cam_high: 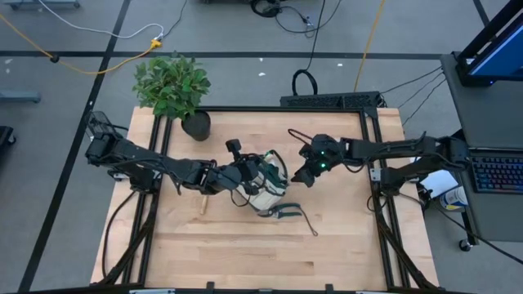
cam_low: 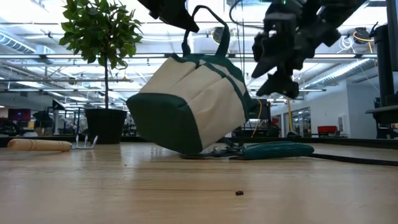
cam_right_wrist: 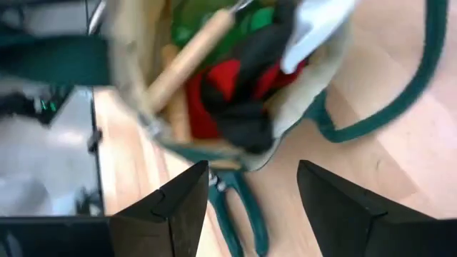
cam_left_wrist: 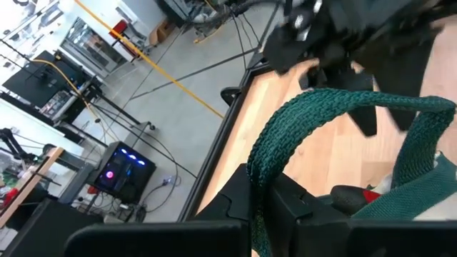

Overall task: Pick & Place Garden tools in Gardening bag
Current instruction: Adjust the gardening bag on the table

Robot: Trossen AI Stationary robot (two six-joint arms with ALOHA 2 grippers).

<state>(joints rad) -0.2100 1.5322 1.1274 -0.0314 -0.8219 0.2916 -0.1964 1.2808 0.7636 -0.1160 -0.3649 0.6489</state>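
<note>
A robotics lab or test hall: a wooden table (cam_high: 245, 253) in a black metal frame stands on grey concrete floor (cam_high: 73, 90) crossed by cables (cam_high: 98, 33). Beside it sits a desk with a keyboard (cam_high: 496, 173). Beyond the table stretch an open hall with ceiling strip lights (cam_low: 37, 37) and a lit computer tower (cam_left_wrist: 118, 168).

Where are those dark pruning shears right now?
In the high view, the dark green-handled pruning shears lie on the wooden table, just below the tilted tan-and-green gardening bag near the centre.
</note>
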